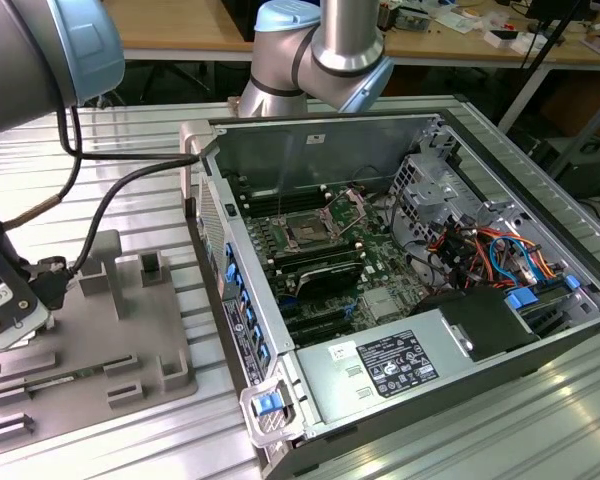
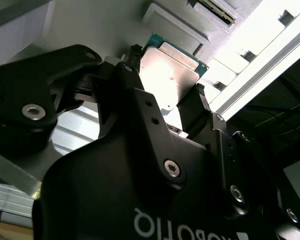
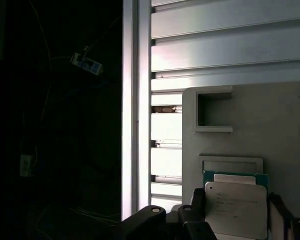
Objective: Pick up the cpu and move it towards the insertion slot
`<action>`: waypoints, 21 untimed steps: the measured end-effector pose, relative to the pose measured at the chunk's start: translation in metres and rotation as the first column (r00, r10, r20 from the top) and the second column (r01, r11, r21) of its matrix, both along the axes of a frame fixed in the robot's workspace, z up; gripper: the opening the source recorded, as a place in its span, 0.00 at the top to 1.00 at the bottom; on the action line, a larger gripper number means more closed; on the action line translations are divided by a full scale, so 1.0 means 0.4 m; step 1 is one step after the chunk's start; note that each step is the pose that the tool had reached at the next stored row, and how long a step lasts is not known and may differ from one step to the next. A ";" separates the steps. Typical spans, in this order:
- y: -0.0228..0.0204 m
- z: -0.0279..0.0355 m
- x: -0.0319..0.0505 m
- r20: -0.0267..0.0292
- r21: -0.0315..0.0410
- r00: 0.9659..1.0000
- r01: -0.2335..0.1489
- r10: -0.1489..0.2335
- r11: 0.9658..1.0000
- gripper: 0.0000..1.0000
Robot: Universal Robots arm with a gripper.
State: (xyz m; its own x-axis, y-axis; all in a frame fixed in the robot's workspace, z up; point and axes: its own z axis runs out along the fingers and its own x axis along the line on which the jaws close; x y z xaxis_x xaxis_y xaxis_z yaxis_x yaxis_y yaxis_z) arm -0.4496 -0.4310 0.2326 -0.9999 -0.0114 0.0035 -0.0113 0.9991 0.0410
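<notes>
In both wrist views the cpu [image 2: 171, 70] [image 3: 236, 209], a flat square chip with a silvery top and a green rim, sits between the black fingers [image 2: 131, 75] of my gripper [image 2: 165, 82] [image 3: 236, 206], which is shut on its two opposite edges. It hangs just above a shallow square nest [image 3: 231, 163] in the grey fixture plate [image 1: 130, 330]. In the exterior view my gripper [image 1: 10, 330] is at the far left over that plate. The insertion slot [image 1: 308, 232], a dark square in a metal frame with its bracket [image 1: 355, 205] raised, lies inside the open computer case, near the exterior view's middle.
The case wall [image 1: 235, 300] stands between the fixture plate and the motherboard. Raised blocks [image 1: 105, 265] rise from the plate. Black cables [image 1: 110, 195] trail from the arm. A power supply [image 1: 400, 365] and drive cables [image 1: 480, 250] fill the case. The slatted table's edge [image 3: 135, 100] is close by.
</notes>
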 end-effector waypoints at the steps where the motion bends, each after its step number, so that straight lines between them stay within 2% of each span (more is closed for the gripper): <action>1: 0.000 0.004 0.000 0.000 0.000 1.000 0.000 0.000 1.000 0.45; 4: 0.000 0.015 0.000 0.000 0.000 1.000 0.000 0.000 1.000 0.45; 9: 0.000 0.015 0.000 0.000 0.000 1.000 0.000 0.000 1.000 0.45; 12: 0.000 0.021 0.000 0.000 0.000 1.000 0.000 0.000 1.000 0.45; 17: 0.000 0.040 0.000 0.000 0.000 1.000 0.000 0.000 1.000 0.45; 21: 0.000 0.064 0.000 0.000 0.000 1.000 0.000 0.000 1.000 0.45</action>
State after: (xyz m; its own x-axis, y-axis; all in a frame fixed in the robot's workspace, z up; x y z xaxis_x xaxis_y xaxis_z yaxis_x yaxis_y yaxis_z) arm -0.4496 -0.4310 0.2583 -0.9999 -0.0114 0.0037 -0.0112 0.9991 0.0411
